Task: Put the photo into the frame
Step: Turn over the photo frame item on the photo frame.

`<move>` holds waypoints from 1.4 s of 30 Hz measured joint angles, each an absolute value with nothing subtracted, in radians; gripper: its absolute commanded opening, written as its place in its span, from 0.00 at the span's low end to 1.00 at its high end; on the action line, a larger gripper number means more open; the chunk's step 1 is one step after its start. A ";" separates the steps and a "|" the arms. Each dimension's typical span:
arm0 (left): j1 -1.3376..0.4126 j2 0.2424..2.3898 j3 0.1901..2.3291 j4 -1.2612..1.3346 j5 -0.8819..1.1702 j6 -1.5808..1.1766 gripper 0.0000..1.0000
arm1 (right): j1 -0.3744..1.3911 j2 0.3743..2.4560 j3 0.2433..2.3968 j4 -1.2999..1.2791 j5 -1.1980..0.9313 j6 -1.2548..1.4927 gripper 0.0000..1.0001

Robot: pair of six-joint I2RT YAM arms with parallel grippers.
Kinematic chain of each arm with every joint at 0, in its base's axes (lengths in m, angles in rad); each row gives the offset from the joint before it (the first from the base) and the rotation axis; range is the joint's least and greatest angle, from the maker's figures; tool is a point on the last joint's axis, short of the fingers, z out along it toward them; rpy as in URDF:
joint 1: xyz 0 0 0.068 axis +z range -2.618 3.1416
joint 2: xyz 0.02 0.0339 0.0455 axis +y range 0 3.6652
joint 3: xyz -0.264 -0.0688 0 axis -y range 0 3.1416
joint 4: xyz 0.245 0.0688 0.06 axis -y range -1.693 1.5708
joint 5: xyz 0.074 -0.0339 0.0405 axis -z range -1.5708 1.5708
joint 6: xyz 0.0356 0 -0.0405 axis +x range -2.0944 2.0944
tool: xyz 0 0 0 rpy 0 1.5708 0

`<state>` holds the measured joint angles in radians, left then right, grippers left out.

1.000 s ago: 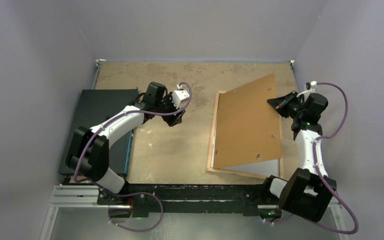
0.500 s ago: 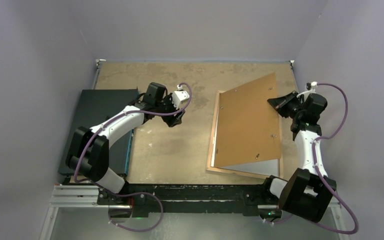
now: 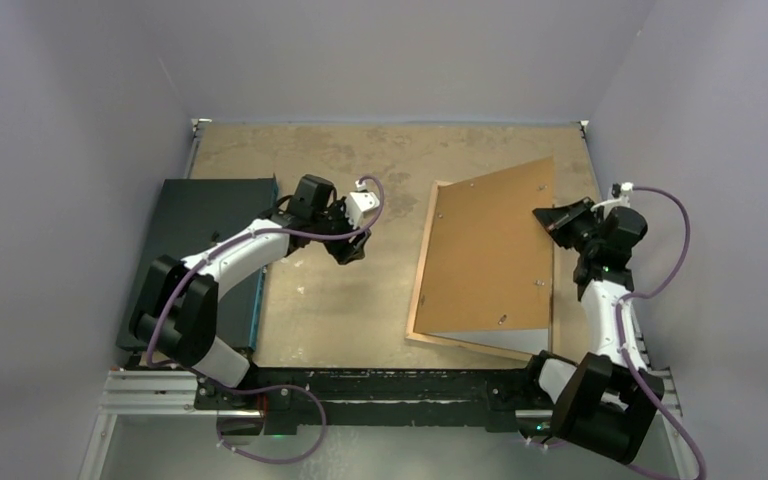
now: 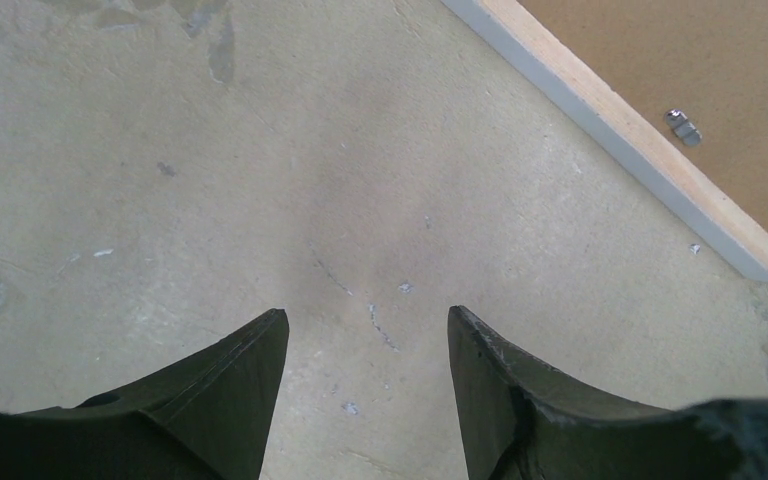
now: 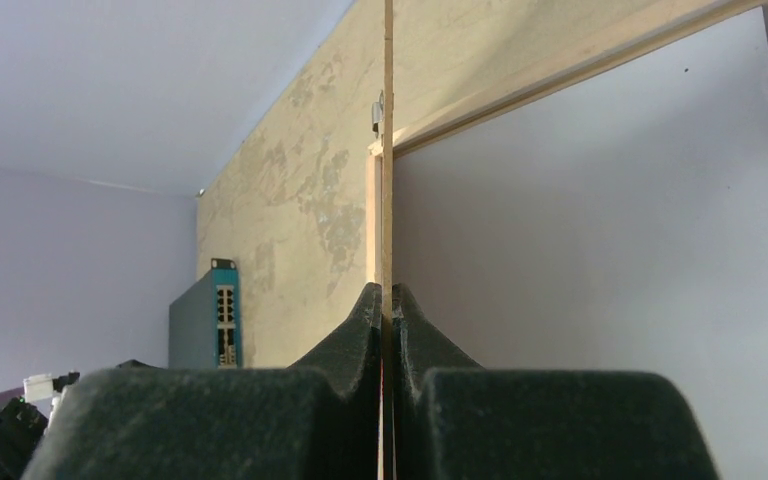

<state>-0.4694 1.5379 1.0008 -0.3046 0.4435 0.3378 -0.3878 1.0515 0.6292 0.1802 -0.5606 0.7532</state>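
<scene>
Top view, right gripper (image 3: 552,217): fingers clamped on the right edge of the backing board (image 3: 488,250), tilting it up off the frame (image 3: 420,290), which lies right of centre.
Top view, left gripper (image 3: 350,250): fingers apart, empty.
Left wrist view: frame corner nearby, untouched.
Right wrist view: pane (image 5: 600,250) exposed.
Photo: not visible.
Advice: lift slowly so the frame does not drag.
Change: board slightly lower, frame slid slightly left.

no text, label, brand, number or sign is readable on anything.
</scene>
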 measured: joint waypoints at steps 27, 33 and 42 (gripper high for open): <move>-0.382 1.617 0.942 -0.271 0.411 0.320 0.60 | -0.119 1.178 0.519 0.418 -0.407 0.858 0.06; -0.312 1.625 0.942 -0.270 0.378 0.324 0.60 | 0.033 1.277 0.547 0.455 -0.280 0.875 0.35; -0.306 1.614 0.942 -0.270 0.368 0.325 0.60 | 0.163 1.446 0.715 0.216 -0.156 0.746 0.73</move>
